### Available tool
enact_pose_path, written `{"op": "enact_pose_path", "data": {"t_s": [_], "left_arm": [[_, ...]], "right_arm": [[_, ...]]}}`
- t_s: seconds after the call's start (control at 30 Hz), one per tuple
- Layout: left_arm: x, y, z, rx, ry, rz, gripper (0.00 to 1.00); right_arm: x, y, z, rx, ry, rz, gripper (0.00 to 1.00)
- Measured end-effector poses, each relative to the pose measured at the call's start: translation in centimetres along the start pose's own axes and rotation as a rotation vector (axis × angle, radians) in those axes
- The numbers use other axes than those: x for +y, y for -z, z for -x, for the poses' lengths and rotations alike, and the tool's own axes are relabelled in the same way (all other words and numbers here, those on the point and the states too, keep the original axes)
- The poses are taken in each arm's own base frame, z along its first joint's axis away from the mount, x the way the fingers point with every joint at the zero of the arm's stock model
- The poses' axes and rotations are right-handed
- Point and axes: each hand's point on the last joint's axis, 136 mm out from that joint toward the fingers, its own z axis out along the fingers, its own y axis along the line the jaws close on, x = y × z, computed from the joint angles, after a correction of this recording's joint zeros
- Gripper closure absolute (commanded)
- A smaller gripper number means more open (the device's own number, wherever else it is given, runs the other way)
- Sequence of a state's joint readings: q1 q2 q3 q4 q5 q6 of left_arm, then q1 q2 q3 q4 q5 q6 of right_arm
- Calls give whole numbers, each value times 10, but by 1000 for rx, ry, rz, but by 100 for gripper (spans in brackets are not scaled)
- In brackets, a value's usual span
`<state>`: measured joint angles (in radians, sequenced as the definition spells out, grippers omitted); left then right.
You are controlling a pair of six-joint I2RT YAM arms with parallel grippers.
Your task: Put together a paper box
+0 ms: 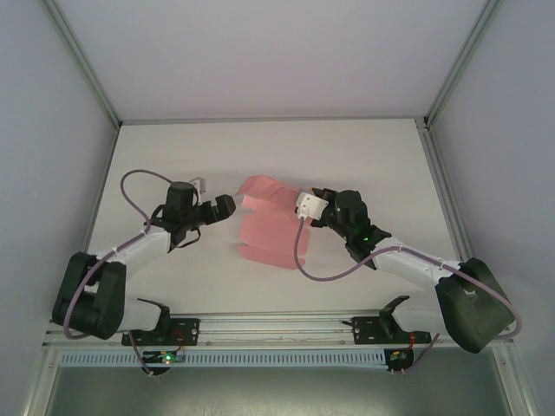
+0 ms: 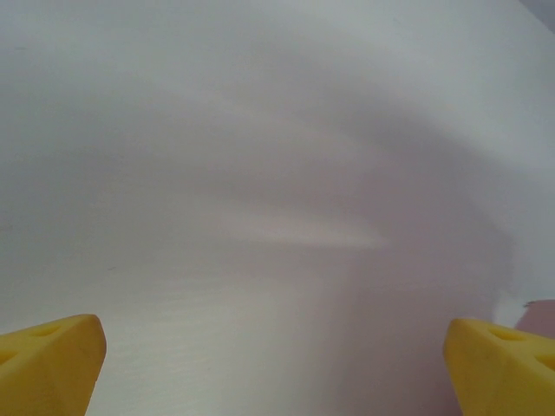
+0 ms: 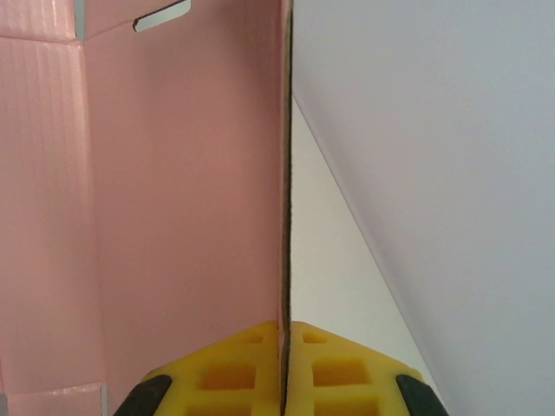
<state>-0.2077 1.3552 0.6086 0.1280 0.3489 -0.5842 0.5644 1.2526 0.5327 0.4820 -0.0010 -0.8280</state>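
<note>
The paper box point(image 1: 264, 227) is a pink die-cut sheet lying partly folded in the middle of the table, with one panel raised at its far end. My right gripper point(image 1: 299, 202) is shut on the sheet's right edge. In the right wrist view its yellow fingers point(image 3: 225, 373) pinch the thin card edge-on, and the pink panel point(image 3: 173, 217) with a cut slot point(image 3: 162, 16) stretches away to the left. My left gripper point(image 1: 232, 206) hovers just left of the sheet, open with nothing between its fingertips point(image 2: 52, 364). A sliver of pink point(image 2: 542, 310) shows at that view's right edge.
The white table point(image 1: 364, 165) is ringed by grey enclosure walls and aluminium posts point(image 1: 82, 65). Purple cables point(image 1: 139, 178) loop off both arms. The arm bases sit on a rail point(image 1: 277, 328) at the near edge.
</note>
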Motion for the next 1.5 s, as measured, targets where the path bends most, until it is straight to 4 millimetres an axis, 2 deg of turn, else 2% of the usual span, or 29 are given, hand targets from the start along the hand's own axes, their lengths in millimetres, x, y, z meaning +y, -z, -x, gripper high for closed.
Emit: {"op": "enact_pose_path", "data": {"t_s": [0.23, 0.47, 0.67, 0.87, 1.0, 1.1, 1.2, 1.33, 1.4, 1.5], "left_arm": [[-28, -17, -4, 62, -46, -184, 0], [-52, -18, -12, 95, -114, -311, 0], [-52, -35, -21, 116, -110, -329, 0], [-58, -53, -12, 71, -56, -403, 0], [-63, -59, -7, 52, -17, -456, 0], [-65, -55, -6, 47, -12, -466, 0], [-69, -42, -5, 41, -46, -430, 0], [-74, -6, 11, -40, -154, -310, 0], [-74, 10, 21, -82, -207, -250, 0], [-68, 21, 25, -92, -256, -167, 0]], "right_arm": [[-5, -1, -5, 13, -28, -6, 100], [-8, -2, -6, 18, -66, -14, 100], [-3, -2, -3, 2, -99, 17, 100], [-7, -4, -5, 20, -127, 16, 100], [-11, -5, -8, 43, -137, 10, 100], [-15, -5, -7, 52, -140, 6, 100], [-19, -6, -9, 65, -145, 9, 100], [-22, -6, -10, 78, -150, 19, 100], [-17, -7, -13, 92, -148, 44, 100], [-7, -9, -19, 113, -150, 86, 100]]}}
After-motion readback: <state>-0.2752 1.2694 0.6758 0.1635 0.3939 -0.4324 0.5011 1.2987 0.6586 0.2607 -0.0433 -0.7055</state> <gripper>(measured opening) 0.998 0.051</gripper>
